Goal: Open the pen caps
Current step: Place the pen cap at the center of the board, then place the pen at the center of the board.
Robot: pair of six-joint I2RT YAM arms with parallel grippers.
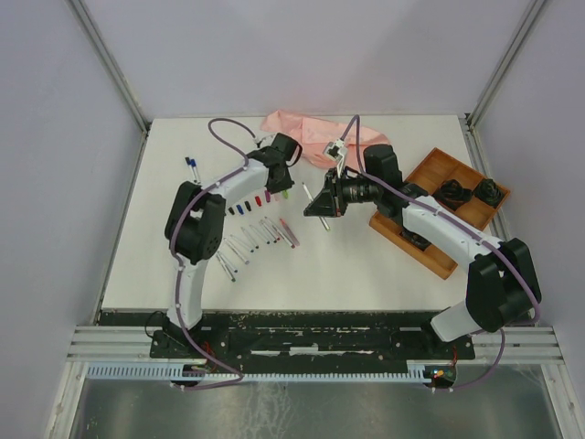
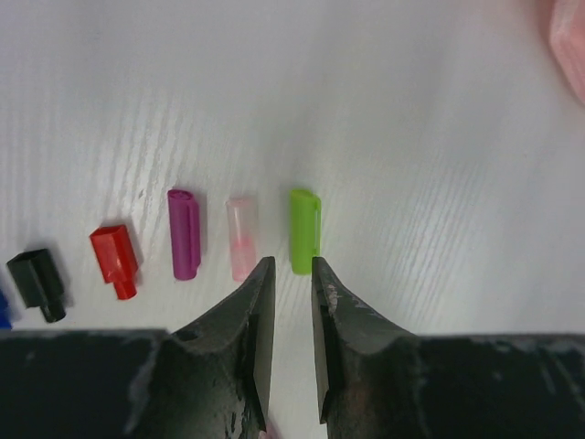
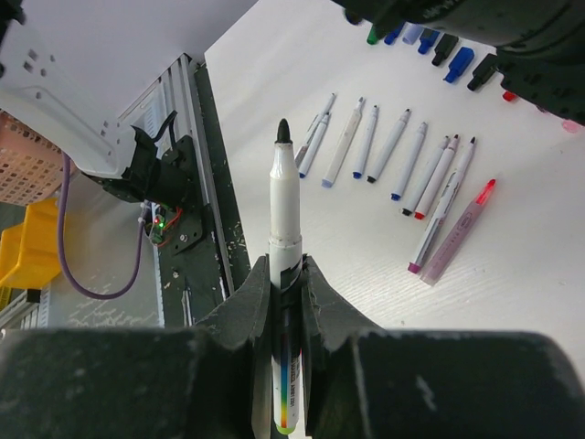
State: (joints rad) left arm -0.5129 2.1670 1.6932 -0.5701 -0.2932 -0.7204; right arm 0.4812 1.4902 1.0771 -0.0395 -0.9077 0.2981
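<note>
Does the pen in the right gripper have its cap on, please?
No, the pen clamped in the right gripper shows its bare dark tip, uncapped.

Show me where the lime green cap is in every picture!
Top external: the lime green cap lies at the right end of the cap row, left of middle.
Left wrist: centre, rightmost cap, just beyond the left gripper.
Right wrist: not visible; the left arm covers that end of the row.
Shared landmark: the red cap, three caps along from it.
</note>
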